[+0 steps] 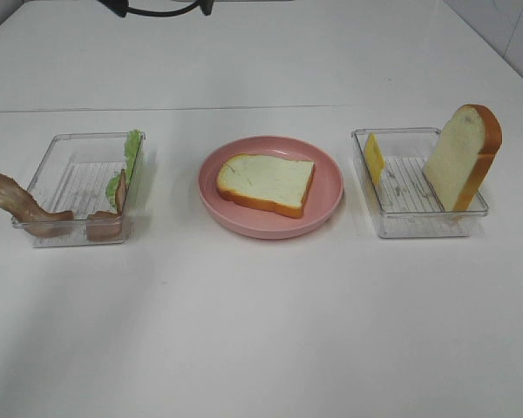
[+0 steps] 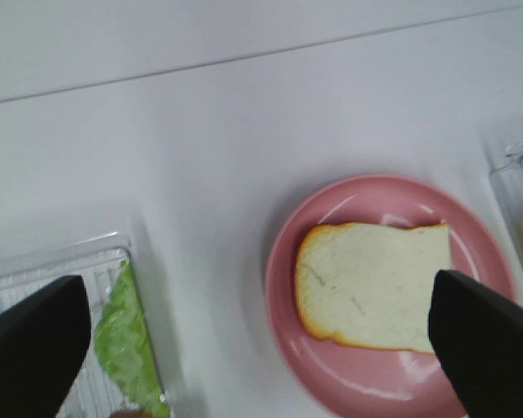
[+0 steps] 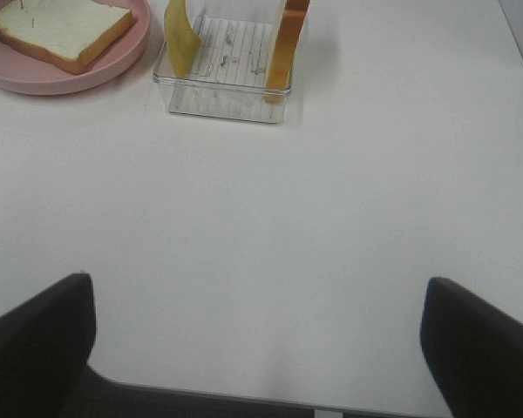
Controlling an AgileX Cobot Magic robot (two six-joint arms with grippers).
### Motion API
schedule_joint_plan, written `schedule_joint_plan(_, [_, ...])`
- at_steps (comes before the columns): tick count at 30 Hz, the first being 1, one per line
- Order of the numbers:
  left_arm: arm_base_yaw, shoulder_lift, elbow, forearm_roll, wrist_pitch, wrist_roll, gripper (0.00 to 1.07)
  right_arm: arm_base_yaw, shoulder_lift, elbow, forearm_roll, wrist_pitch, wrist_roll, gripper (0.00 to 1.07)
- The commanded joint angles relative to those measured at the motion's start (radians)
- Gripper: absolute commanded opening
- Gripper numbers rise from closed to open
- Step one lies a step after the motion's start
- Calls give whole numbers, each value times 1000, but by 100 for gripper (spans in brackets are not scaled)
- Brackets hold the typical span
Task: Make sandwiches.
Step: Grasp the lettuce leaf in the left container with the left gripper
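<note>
One bread slice point(image 1: 266, 183) lies flat on the round pink plate point(image 1: 324, 207) at the table's middle. A second bread slice point(image 1: 462, 157) stands upright in the right clear tray point(image 1: 410, 198), with a yellow cheese slice point(image 1: 375, 157) leaning on its left wall. The left clear tray point(image 1: 70, 170) holds a green lettuce leaf point(image 1: 132, 157) against its right wall and brown bacon strips point(image 1: 17, 205), one hanging over its left front corner. Only the tips of my left gripper show in the exterior view. My left gripper point(image 2: 257, 287) is open and empty high above the back of the table, left of the plate. My right gripper point(image 3: 257, 287) is open and empty over bare table, well in front of the right tray point(image 3: 227, 96).
The white table has a seam line across its back point(image 1: 261, 108). The dark thing at the far edge is my left gripper. The lettuce point(image 2: 126, 340) and left tray point(image 2: 44, 270) show in the left wrist view, the cheese point(image 3: 181, 39) in the right wrist view.
</note>
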Motion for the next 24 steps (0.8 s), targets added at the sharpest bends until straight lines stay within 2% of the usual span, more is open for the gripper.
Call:
schedule_joint_plan(1, [39, -22, 99, 1, 103, 10, 102, -4, -34, 1, 5, -2, 2, 99])
schedule_joint_plan(2, [39, -22, 99, 1, 103, 10, 102, -4, -34, 1, 5, -2, 2, 99])
schedule_joint_plan(4, [76, -7, 158, 1, 101, 18, 102, -4, -34, 1, 5, -2, 2, 99])
schedule_joint_plan(8, [95, 14, 178, -6, 99, 10, 102, -4, -34, 1, 5, -2, 2, 99])
schedule_joint_plan(17, [99, 91, 181, -25, 46, -22, 101, -4, -34, 1, 5, -2, 2, 99])
schedule_joint_plan(24, [99, 156, 181, -43, 31, -22, 100, -4, -34, 1, 5, -2, 2, 99])
